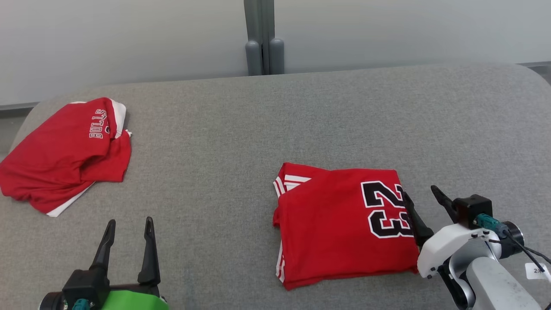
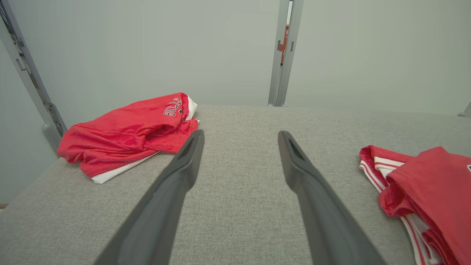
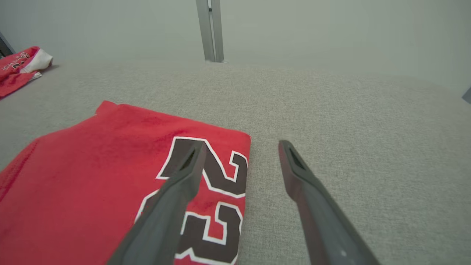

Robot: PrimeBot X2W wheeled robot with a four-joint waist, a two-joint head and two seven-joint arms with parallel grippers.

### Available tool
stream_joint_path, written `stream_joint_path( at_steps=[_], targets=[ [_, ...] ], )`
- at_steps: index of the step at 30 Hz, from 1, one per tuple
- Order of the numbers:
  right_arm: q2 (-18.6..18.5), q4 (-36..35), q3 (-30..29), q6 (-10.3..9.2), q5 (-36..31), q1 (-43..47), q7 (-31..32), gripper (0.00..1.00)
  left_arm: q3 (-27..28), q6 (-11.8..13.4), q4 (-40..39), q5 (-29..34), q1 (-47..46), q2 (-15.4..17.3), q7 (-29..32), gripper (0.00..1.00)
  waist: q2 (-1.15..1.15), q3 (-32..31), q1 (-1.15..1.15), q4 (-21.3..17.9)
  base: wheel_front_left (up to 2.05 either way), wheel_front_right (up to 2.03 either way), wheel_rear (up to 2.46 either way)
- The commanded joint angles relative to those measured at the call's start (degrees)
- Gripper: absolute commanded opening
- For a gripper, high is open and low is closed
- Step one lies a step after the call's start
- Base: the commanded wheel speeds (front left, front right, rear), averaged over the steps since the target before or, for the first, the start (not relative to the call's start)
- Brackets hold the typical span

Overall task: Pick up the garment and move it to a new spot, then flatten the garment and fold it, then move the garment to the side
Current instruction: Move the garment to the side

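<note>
Now, step check. The garment [image 1: 344, 224], a red jersey with a black "23", lies right of centre on the grey padded tabletop [image 1: 301, 120]. It is a flat, roughly square packet with its striped trim showing at the left edge. We judge the flattening and folding done, which leaves only the move to the side.

The right fingers [image 1: 412, 215] are apart and hold nothing. They sit at the packet's right edge. In the right wrist view one finger lies over the numeral and the other over bare grey cloth, so the edge runs between them. We cannot tell whether the tips touch the fabric.

The left fingers [image 1: 149, 249] are also apart and empty. They are over bare tabletop near the front left, well apart from the jersey.

A second red garment [image 1: 64, 150], with "BULLS" lettering, lies loosely bunched at the far left. It is not part of this step as we read it.

Next move, our judgement: bring the right fingers down across the right edge and close them on every layer at once. Then lift or slide the packet sideways, keeping it low and level so it stays shut. The main risk is catching only the top layer, which would peel the fold open.
</note>
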Motion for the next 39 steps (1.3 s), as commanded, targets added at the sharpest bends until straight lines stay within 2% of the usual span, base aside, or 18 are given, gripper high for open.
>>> stream_joint_path(
  at_steps=[1, 13, 15, 22, 30, 37, 39],
  targets=[
    [-0.27, 2.0, 0.55, -0.07, 0.65, -1.43, -0.35, 1.0, -0.32, 0.16, 0.09, 0.0, -1.16, 0.1, -0.01, 1.0, 0.0, 1.67, 0.0, 1.31, 0.0, 0.0, 0.0],
    [0.69, 16.62, 7.22, -0.06, 6.31, -6.18, -0.1, 1.0, -1.98, 0.81, 0.85, -0.28, -3.88, 0.1, -0.01, 1.0, 0.0, 5.36, 0.0, 3.13, 0.0, 0.0, 0.0],
    [0.73, 17.68, 8.95, -0.03, 7.97, -6.2, 0.3, 0.0, -2.19, 1.12, 0.81, -0.32, -4.13, 0.1, -0.01, 1.0, 0.0, 5.59, 0.0, 3.22, 0.0, 0.0, 0.0],
    [-1.52, 17.83, 13.02, -0.12, 12.65, -9.98, -0.28, 0.0, -3.42, 2.04, 0.82, -1.0, -5.01, 0.1, -0.01, 1.0, 0.0, 6.68, 0.0, 3.31, 0.0, 0.0, 0.0],
    [-6.8, 16.83, 17.86, -0.1, 13.86, -19.73, -0.16, 0.0, -6.06, 2.87, -0.22, -1.6, -7.7, 0.1, -0.01, 1.0, 0.0, 10.79, 0.0, 3.5, 0.0, 0.0, 0.0],
    [-15.73, 15.42, 21.91, -0.09, 14.99, -31.12, 1.28, 0.0, -7.6, 4.1, -3.0, -0.69, -12.88, 0.1, -0.01, 1.0, 0.0, 20.6, 0.0, 0.83, 0.0, 0.0, 0.0],
    [-20.47, 14.77, 23.8, -0.09, 15.64, -35.73, 1.42, 0.0, -8.09, 4.32, -3.96, 0.9, -15.41, 0.12, 0.0, 1.0, 0.0, 24.89, 0.0, -0.97, 0.0, 0.0, 0.0]
  ],
)
